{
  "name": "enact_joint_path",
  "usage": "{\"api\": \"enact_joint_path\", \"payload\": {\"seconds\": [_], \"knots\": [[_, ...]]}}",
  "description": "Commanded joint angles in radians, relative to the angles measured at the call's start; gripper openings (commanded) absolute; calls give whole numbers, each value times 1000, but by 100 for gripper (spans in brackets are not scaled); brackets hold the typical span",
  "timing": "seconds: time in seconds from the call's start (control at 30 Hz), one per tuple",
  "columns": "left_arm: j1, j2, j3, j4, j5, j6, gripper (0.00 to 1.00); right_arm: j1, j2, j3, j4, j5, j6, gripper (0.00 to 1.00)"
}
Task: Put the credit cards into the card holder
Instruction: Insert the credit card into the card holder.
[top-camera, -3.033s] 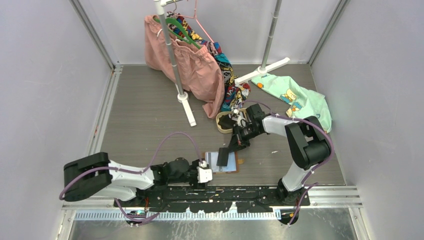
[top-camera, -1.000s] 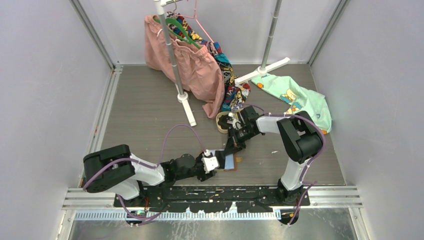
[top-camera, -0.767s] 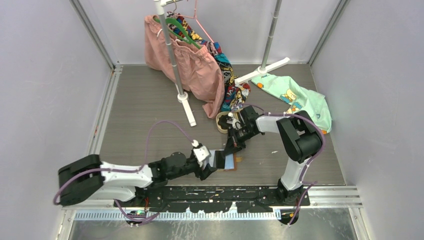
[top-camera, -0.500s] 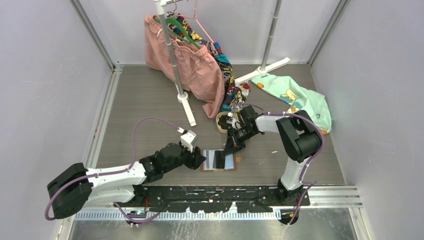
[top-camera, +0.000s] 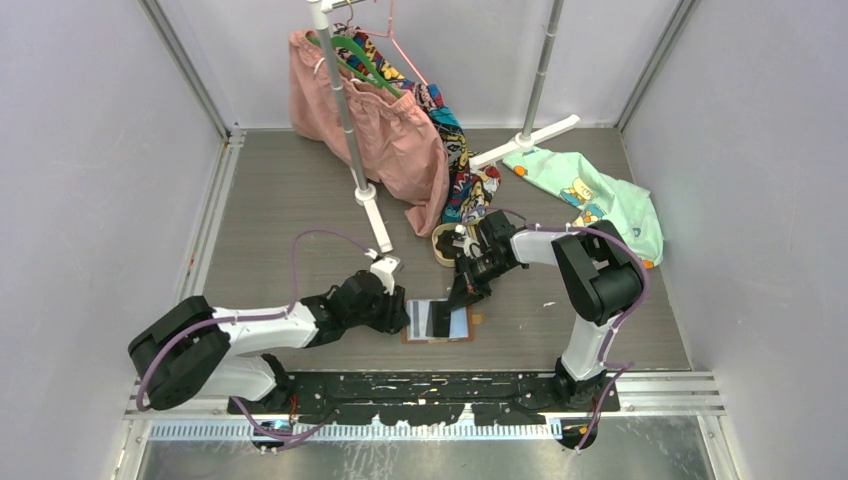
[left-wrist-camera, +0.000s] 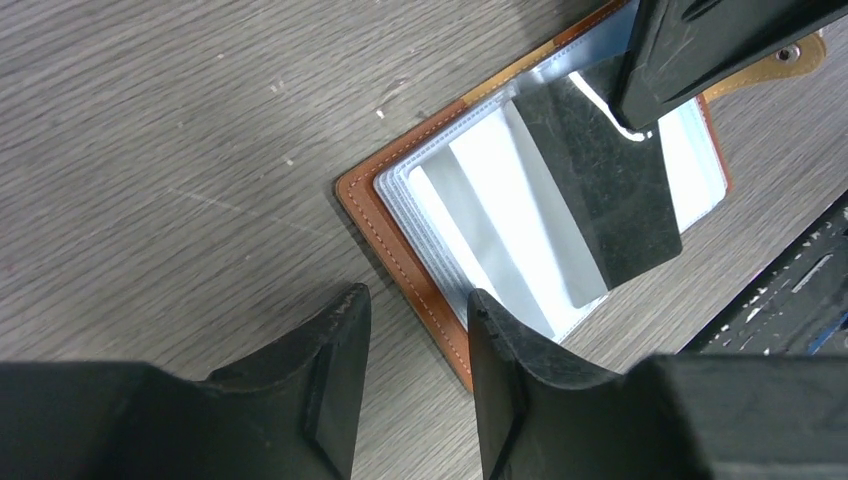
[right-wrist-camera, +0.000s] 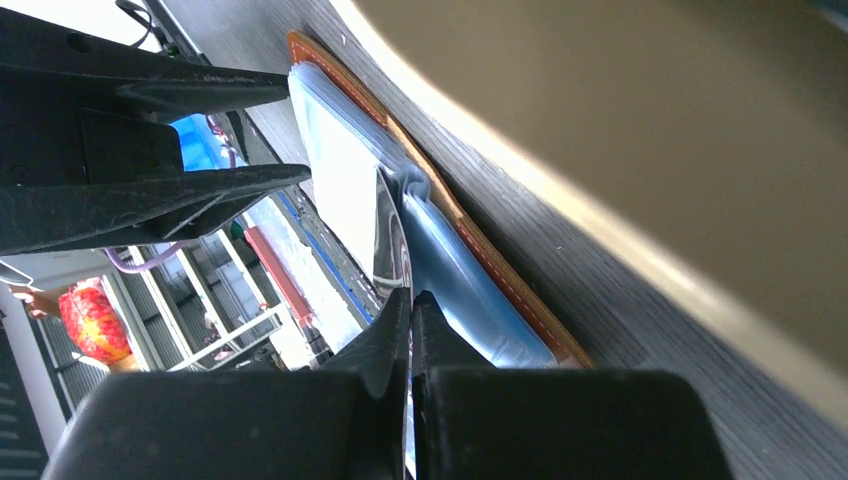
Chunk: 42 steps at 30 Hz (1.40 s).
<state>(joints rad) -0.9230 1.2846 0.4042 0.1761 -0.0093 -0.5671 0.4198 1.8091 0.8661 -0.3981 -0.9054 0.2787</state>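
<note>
The card holder (top-camera: 455, 330) lies open and flat on the table, with a tan leather rim (left-wrist-camera: 372, 212) and clear bluish pockets (right-wrist-camera: 470, 295). A dark credit card (top-camera: 438, 318) slants across those pockets, and my right gripper (top-camera: 462, 290) is shut on its far end. In the left wrist view the credit card (left-wrist-camera: 600, 190) hangs from the right fingers (left-wrist-camera: 700, 50). I cannot tell whether its lower end is inside a pocket. My left gripper (top-camera: 400, 312) is low at the holder's left edge. It stands open (left-wrist-camera: 412, 335), with the leather corner between its fingers.
An oval beige tray (top-camera: 441, 249) sits just behind the right gripper and fills the upper right wrist view (right-wrist-camera: 650, 120). A rack foot (top-camera: 375, 215), a pink garment (top-camera: 385, 130) and a green shirt (top-camera: 590, 195) lie further back. The arms' black base rail (top-camera: 430, 385) runs along the near edge.
My left arm swung from the holder's near side round to its left edge, and its jaws have narrowed. The right gripper has kept the card over the holder.
</note>
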Motion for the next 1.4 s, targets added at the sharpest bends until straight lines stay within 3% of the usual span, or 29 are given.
{"api": "enact_joint_path", "payload": {"seconds": [0.0, 0.47, 0.7, 0.9, 1.37], "knots": [[4, 72, 48, -5, 95, -8, 41, 16, 18, 19, -22, 62, -1, 1], [4, 199, 110, 51, 202, -23, 38, 20, 23, 30, -18, 59, 10, 6], [6, 200, 93, 69, 167, -33, 38, 20, -2, 85, -115, 94, -68, 19], [7, 178, 71, 78, 150, -38, 38, 16, -58, 111, -172, 143, -133, 36], [7, 133, 53, 102, 146, -45, 38, 14, -126, 162, -276, 250, -239, 54]]}}
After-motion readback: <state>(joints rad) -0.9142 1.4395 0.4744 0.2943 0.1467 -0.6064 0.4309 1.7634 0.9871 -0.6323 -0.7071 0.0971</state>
